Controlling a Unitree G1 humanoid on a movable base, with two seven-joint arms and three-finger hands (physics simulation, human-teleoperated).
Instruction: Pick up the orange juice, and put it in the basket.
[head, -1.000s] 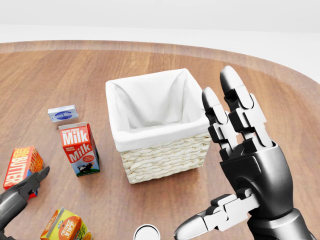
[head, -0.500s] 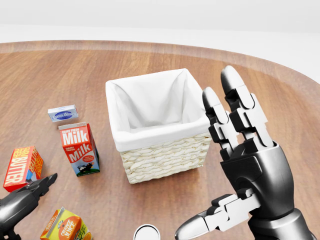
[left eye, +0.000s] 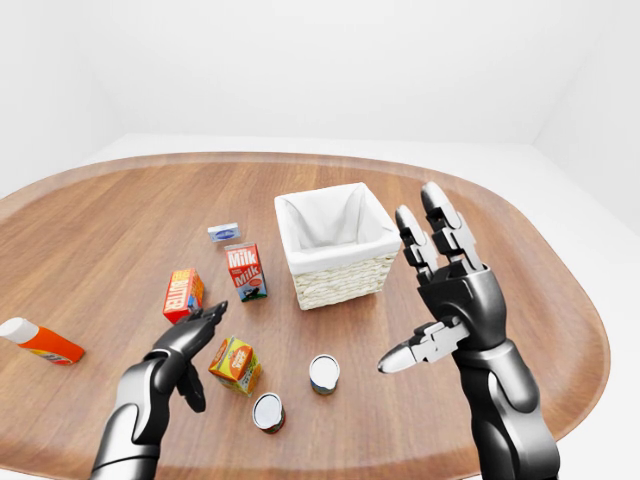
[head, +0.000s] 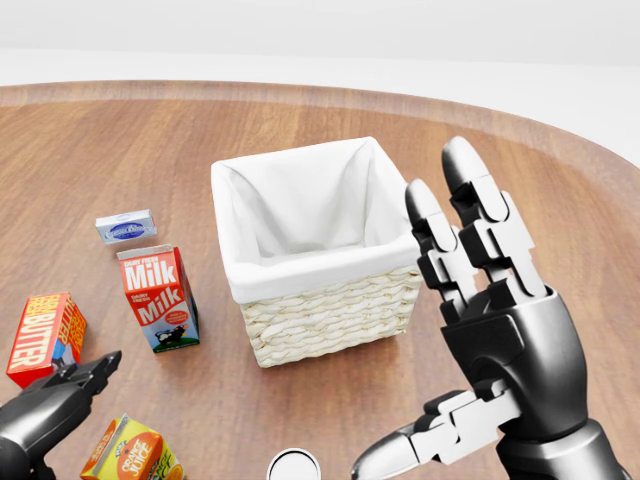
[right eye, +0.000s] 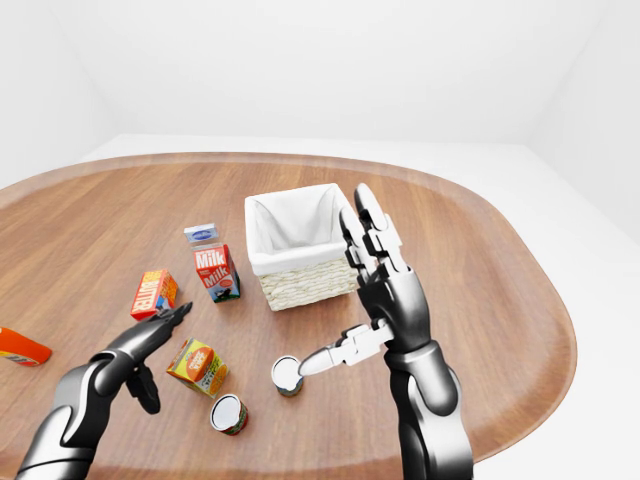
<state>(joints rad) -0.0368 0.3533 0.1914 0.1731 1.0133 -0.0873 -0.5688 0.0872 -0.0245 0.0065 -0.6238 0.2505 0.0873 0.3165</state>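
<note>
Beside the orange juice stand two cans, untouched.

left robot hand lower, shifted right toward orange juice

A wooden table carries a white-lined wicker basket near its middle. To the basket's left stand a milk carton and a butter box; nearer lies the orange juice carton, just right of the open left hand. The right hand is raised, fingers spread.
</note>
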